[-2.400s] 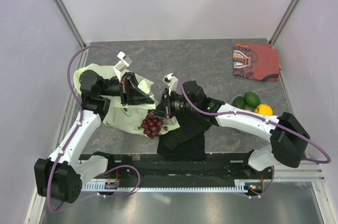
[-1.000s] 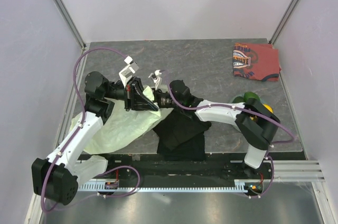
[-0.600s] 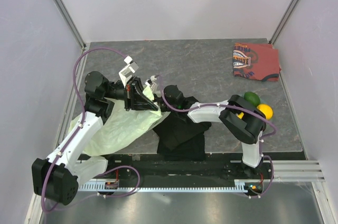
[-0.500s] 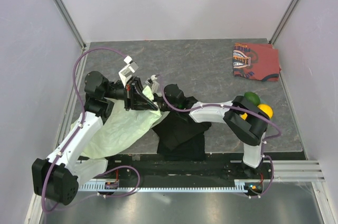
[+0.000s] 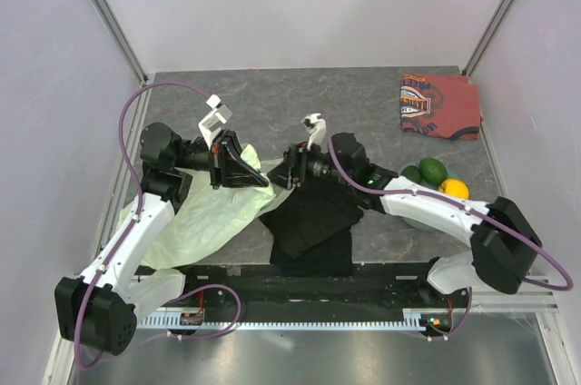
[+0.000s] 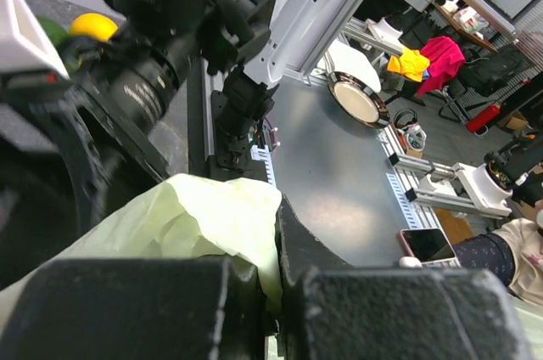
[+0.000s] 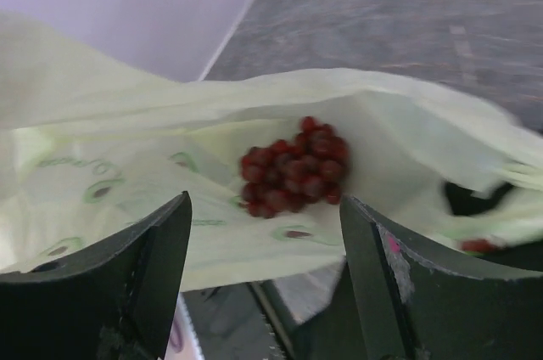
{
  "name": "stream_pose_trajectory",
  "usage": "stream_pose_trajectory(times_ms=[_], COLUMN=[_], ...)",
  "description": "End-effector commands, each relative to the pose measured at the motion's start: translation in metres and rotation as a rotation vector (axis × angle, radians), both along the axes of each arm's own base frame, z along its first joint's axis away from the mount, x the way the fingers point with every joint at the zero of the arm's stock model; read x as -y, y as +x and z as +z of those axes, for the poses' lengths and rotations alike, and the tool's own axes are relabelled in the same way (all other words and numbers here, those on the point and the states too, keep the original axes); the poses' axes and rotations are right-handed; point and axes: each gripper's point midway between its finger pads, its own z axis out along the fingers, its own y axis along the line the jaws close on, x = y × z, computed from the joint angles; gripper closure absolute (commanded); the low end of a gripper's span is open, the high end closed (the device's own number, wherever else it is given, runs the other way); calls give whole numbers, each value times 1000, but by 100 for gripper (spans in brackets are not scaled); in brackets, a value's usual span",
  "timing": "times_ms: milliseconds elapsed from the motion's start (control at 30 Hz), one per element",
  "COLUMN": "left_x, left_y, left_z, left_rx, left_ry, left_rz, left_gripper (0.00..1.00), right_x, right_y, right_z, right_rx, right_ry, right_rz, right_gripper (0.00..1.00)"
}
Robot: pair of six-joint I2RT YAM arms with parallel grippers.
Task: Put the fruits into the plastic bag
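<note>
The pale yellow-green plastic bag lies at the left, its mouth lifted by my left gripper. That left gripper is shut on the bag's edge. My right gripper hovers at the mouth, and the right gripper is open with nothing between its fingers. The dark red grape bunch rests inside the bag. Two green fruits and a yellow fruit sit at the right beside my right forearm.
A folded black cloth lies under my right wrist near the front edge. A red-orange patterned cloth sits at the back right. Grey walls close in both sides of the table.
My right gripper has opened and let the grape bunch go inside the bag, and is now drawing back to the right from the mouth. The left gripper keeps its hold on the bag.
</note>
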Motion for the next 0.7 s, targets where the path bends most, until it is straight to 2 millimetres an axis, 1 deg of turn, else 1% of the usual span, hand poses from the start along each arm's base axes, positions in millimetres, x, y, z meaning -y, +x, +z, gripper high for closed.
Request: stream_pose_trajectory(times_ms=[0,33,100,133,167,233,333,367,433,467,567,600,633,667], left_x=[-2,-2,-2,-2,-2,-3,-3,-3,-3,-3,-3,-3,-3,-3], left_y=[0,0,0,0,1,1,1,1,1,1,1,1,1,0], left_z=[4,4,4,4,4,3,3,3,3,4,4,3,4,4], left_rx=[68,65,66,63,66,63,65,63,63,66,66,63,65,68], left_ry=[-13,-13,-13,-13,-13,-12,-12,-12,-12,-13,-12,-12,-12,-12], left_rz=[12,12,13,13,13,15,13,13,15,16,15,15,15,15], left_gripper=[98,98,99,98,98,98,98,99,99,98,98,98,98,98], right_x=[61,71,89,94,98,99,95,92,88,83,76,70,70,65], right_y=[33,36,50,51,55,62,70,73,75,76,80,83,86,85], right_z=[-19,-29,-39,-47,-51,-61,-74,-80,-84,-89,-95,-91,-90,-92], right_rx=[35,17,32,21,21,19,13,5,8,2,4,19,22,10], right_ry=[-143,-185,-249,-286,-306,-341,-376,-387,-395,-401,-388,-360,-342,-318], right_rz=[-221,-254,-326,-337,-352,-350,-330,-320,-299,-283,-248,-237,-231,-199], right_gripper=[21,21,20,20,20,20,21,23,23,24,28,29,30,31])
